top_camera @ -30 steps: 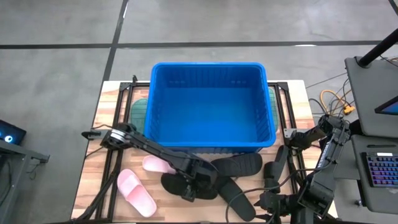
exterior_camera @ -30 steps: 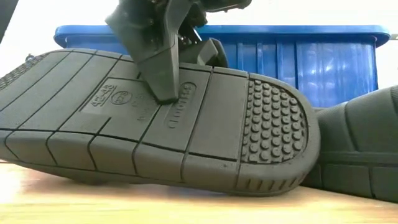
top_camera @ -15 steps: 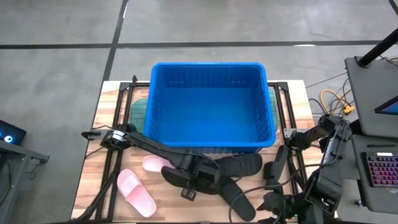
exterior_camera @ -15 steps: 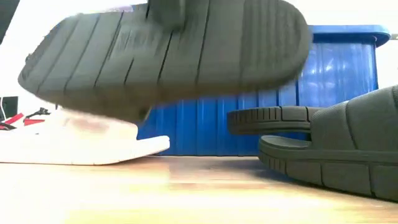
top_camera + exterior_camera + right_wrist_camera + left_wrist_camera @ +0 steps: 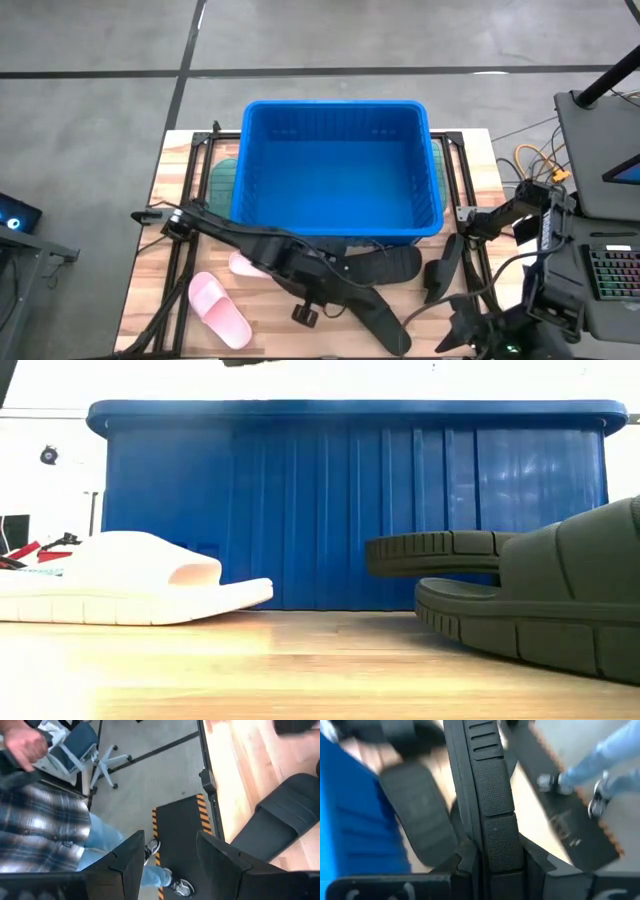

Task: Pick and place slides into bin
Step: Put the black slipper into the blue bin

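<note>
1. Slide [image 5: 492, 815], black, clamped edge-on in left gripper [image 5: 318, 283], lifted off the table just in front of the bin [image 5: 336, 170].
2. Bin lies straight beyond it; I judge the slide's long axis runs at a slant to the bin's near wall.
3. Right gripper [image 5: 167, 862], fingers apart, empty, off the table's right front corner; left arm is nearer.

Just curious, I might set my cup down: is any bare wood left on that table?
Yes: the near left corner, beside the pink slide, and the strip along the table's left edge. The bin fills the far half. The front middle is crowded with black slides and the left pincer.
</note>
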Robot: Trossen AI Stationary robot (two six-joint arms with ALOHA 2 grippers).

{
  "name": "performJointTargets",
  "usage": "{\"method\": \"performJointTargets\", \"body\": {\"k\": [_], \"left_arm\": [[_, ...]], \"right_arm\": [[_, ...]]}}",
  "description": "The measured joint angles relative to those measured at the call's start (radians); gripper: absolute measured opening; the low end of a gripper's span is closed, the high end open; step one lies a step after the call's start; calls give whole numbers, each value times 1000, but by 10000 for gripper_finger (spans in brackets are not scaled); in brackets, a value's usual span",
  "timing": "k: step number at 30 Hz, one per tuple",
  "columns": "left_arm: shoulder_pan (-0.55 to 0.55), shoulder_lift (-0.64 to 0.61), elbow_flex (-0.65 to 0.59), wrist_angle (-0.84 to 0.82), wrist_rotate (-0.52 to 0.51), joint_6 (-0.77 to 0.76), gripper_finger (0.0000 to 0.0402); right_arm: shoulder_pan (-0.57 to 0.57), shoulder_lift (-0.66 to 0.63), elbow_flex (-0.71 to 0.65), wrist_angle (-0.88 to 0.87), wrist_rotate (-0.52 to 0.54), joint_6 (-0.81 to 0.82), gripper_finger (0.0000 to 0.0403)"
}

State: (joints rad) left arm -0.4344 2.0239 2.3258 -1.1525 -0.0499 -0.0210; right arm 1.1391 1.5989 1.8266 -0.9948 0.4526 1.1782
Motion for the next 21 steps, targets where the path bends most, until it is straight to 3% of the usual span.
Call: {"method": "performJointTargets", "body": {"k": [5,11,21], "left_arm": [[-21,-92,-3,183,-129,11,71],[-10,-164,-21,633,-260,153,70],[70,-106,-26,919,-275,513,70]], "right_arm": [[9,-5,0,5,20,10,171],[8,-5,0,6,21,25,171],[21,-5,0,134,77,44,158]]}}
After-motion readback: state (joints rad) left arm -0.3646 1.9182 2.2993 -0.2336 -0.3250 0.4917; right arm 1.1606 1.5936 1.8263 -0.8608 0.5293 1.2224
